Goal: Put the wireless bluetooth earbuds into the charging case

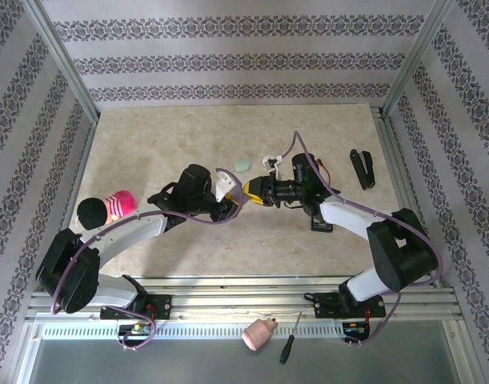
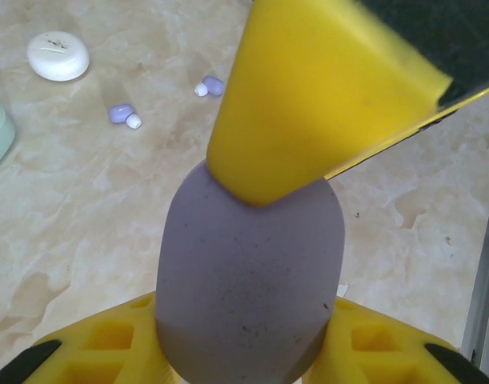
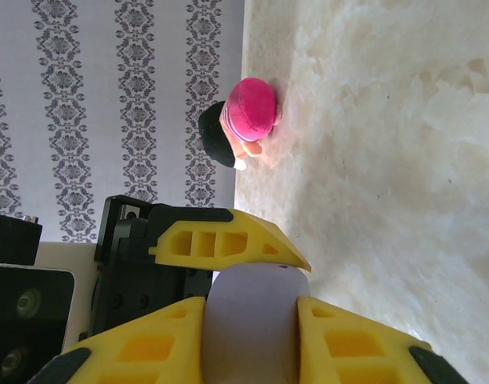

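My left gripper (image 2: 244,352) and right gripper (image 3: 250,308) clench one lilac case (image 2: 252,272).
Left wrist view adds two lilac earbuds (image 2: 122,114); right wrist view, one pink toy (image 3: 252,108).

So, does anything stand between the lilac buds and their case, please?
Bare table lies between, but the left end effector and the right one hold the case, a finger covering its end nearest the buds.

Beige marble-patterned tabletop (image 1: 308,128), as I see it. Left edge: round pink-and-black soft toy (image 1: 108,210), near the damask-papered wall (image 1: 228,60). Far right: black folded plastic tool (image 1: 361,168). On the metal shelf (image 1: 404,352) nearest me: pink ribbed knob-shaped piece (image 1: 258,334) beside a black-handled screwdriver (image 1: 289,338).
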Robot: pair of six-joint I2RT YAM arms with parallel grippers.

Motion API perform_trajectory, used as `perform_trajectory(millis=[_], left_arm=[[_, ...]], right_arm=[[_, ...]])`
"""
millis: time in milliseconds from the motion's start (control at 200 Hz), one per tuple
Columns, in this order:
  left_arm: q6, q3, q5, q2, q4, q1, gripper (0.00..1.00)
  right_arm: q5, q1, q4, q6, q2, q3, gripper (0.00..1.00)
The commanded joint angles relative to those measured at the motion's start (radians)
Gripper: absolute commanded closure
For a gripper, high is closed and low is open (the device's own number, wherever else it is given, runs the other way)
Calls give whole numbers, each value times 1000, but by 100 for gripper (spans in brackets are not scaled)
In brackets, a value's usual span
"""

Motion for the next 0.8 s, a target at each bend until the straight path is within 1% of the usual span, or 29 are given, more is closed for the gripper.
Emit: perform_trajectory(millis=[0,95,155,235,305,365,415,490,575,665,794], left_arm=[[21,40,14,3,62,-15,55],[14,35,-2,2,84,-16,40],[4,24,-12,-7,115,-15,28],[-22,-5,-29,-28,184,-15,12],[-45,-31,-37,-50,247,-15,0],[-73,-62,-52,-68,325,-14,1],[-107,-95,-87,-83,402,-14,1],[-137,-156,-116,-99,554,-14,1],[-137,-177,-99,-94,651,-14,1],[-132,-171,-82,-79,712,-14,1],[-127,-201,-65,-43,891,-14,0]], right_arm=[[-24,-2,40,8,1,10,76],[-27,-12,45,18,-12,11,77],[-30,-24,57,29,-19,7,77],[-30,-47,87,61,-32,-4,77],[-32,-68,135,103,-42,-17,78],[-32,-83,196,154,-44,-29,79],[-37,-93,263,210,-42,-40,79],[-44,-109,417,326,-32,-61,79],[-44,-123,561,431,-14,-77,79],[-33,-130,632,495,-12,-86,79],[3,-140,771,609,-11,-107,79]])
